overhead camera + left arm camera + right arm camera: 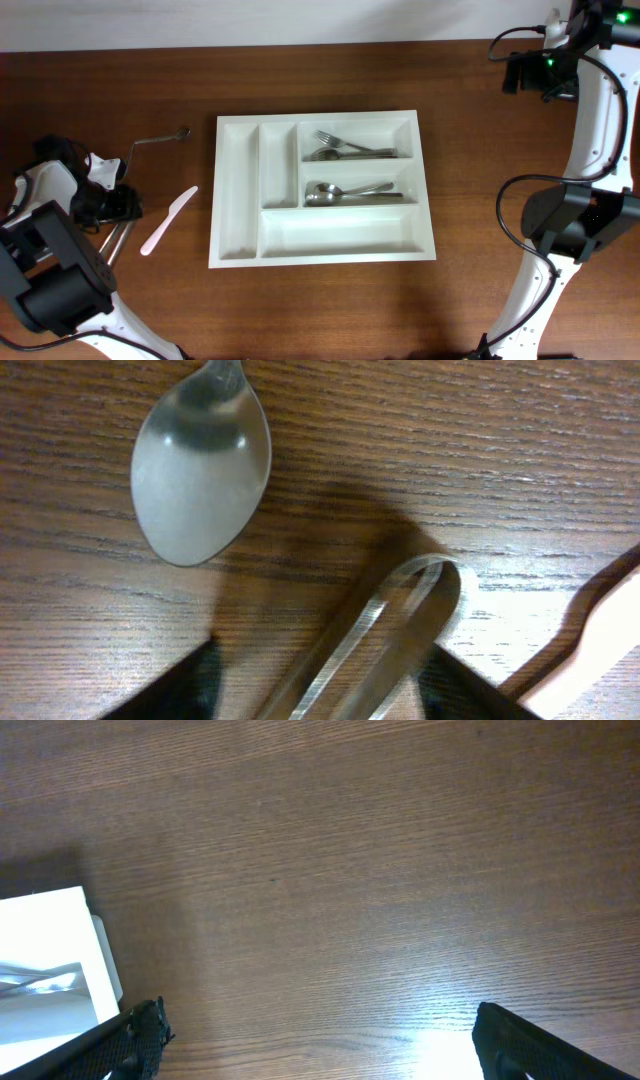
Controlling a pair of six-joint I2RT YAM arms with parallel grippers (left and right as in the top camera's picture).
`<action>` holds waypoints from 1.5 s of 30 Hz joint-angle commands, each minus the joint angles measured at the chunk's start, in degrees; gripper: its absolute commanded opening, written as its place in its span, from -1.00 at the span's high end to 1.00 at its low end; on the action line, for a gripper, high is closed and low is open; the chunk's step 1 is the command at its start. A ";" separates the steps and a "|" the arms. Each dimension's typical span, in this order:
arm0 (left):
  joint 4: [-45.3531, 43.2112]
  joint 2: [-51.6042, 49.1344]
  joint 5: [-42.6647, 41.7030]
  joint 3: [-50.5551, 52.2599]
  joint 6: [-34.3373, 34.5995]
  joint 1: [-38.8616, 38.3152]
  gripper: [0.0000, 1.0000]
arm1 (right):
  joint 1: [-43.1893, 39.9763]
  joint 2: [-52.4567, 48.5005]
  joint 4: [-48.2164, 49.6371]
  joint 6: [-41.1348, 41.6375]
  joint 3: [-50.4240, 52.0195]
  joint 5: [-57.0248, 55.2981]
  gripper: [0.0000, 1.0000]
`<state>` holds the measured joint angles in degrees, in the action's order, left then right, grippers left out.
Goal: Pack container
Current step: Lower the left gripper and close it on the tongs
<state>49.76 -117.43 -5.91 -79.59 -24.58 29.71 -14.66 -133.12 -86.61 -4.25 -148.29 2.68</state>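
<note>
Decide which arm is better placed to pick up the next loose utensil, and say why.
Left. The left gripper straddles a metal utensil beside the spoon and white knife; the right gripper sits across the tray, over tabletop.

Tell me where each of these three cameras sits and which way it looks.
Overhead: fixed above the table, looking straight down at the cutlery tray; left arm and right arm at the edges.
Left wrist: on the left arm, close over a spoon and metal tongs; left tool at bottom.
Right wrist: on the right arm, facing down at wood; right tool at bottom.
Shared: overhead and right wrist both see the cutlery tray.
</note>
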 commanded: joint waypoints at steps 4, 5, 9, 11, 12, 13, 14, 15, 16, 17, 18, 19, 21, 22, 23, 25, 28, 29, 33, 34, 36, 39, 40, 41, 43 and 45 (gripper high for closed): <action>-1.42 -0.66 -0.33 1.25 3.10 0.07 0.28 | -0.09 0.96 0.00 0.70 -0.76 0.33 -0.98; -1.64 -0.66 -0.35 1.25 3.82 0.07 0.28 | -0.09 0.96 0.00 0.70 -0.76 0.33 -0.98; -1.79 -0.66 -0.79 1.25 3.98 0.07 0.20 | -0.09 0.96 0.00 0.70 -0.76 0.33 -0.97; -1.84 -0.66 -1.95 1.25 3.98 0.07 0.10 | -0.09 0.96 0.00 0.70 -0.76 0.33 -0.97; -1.84 -0.66 -2.40 1.25 3.98 0.07 0.06 | -0.09 0.96 0.00 0.70 -0.76 0.33 -0.98; -1.79 -0.66 -2.71 1.25 3.96 0.07 0.05 | -0.09 0.96 0.00 0.70 -0.76 0.33 -0.98; -1.77 -0.66 -3.02 1.25 3.98 0.07 0.05 | -0.09 0.96 0.00 0.70 -0.76 0.33 -0.98; -1.70 -0.66 -3.54 1.25 3.98 0.07 0.05 | -0.09 0.96 0.00 0.70 -0.76 0.33 -0.98; -1.49 -0.66 -3.82 1.25 3.98 0.07 0.05 | -0.09 0.96 0.00 0.70 -0.76 0.33 -0.98; -1.22 -0.66 -3.76 1.25 3.96 0.07 0.60 | -0.09 0.96 0.00 0.70 -0.76 0.33 -0.98; -1.09 -0.66 -3.78 1.25 3.98 0.07 0.70 | -0.09 0.96 0.00 0.70 -0.76 0.33 -0.98; -1.11 -0.66 -3.76 1.25 3.96 0.07 0.79 | -0.09 0.96 0.00 0.70 -0.76 0.33 -0.98; -1.14 -0.66 -3.74 1.25 3.96 0.07 0.80 | -0.09 0.96 0.00 0.70 -0.76 0.33 -0.98; -1.16 -0.66 -3.74 1.25 3.96 0.07 0.79 | -0.09 0.96 0.00 0.70 -0.76 0.33 -0.98; -1.14 -0.66 -3.72 1.25 3.96 0.07 0.79 | -0.09 0.96 0.00 0.70 -0.76 0.33 -0.98; -1.14 -0.66 -3.74 1.25 3.96 0.07 0.94 | -0.09 0.96 0.00 0.70 -0.76 0.33 -0.98; -1.18 -0.66 -3.74 1.25 3.96 0.07 0.96 | -0.09 0.96 0.00 0.70 -0.76 0.33 -0.98; -1.18 -0.66 -3.72 1.25 3.96 0.07 0.96 | -0.09 0.96 0.00 0.70 -0.76 0.33 -0.98; -0.92 -0.66 -3.76 1.25 4.00 0.07 0.96 | -0.09 0.96 0.00 0.70 -0.76 0.33 -0.98; -0.81 -0.66 -3.76 1.25 4.00 0.07 0.96 | -0.09 0.96 0.00 0.70 -0.76 0.33 -0.98; -0.22 -0.63 -3.76 1.22 4.04 0.07 0.96 | -0.09 0.96 0.00 0.70 -0.76 0.33 -0.98; 0.55 -0.63 -3.76 1.16 4.42 0.07 0.96 | -0.09 0.96 0.00 0.70 -0.76 0.33 -0.98; 0.81 -0.63 -3.76 1.11 4.44 0.07 0.96 | -0.09 0.96 0.00 0.70 -0.76 0.33 -0.98; 1.07 -0.63 -3.76 1.11 4.44 0.07 0.96 | -0.09 0.96 0.00 0.70 -0.76 0.33 -0.98; 1.49 -0.63 -3.76 1.11 4.44 0.07 0.96 | -0.09 0.96 0.00 0.70 -0.76 0.33 -0.98; 1.95 -0.63 -3.76 1.05 4.48 0.07 0.96 | -0.09 0.96 0.00 0.70 -0.76 0.33 -0.98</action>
<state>50.96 -117.45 -8.69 -79.26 -20.73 29.76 -14.66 -133.12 -86.61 -4.27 -148.29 2.68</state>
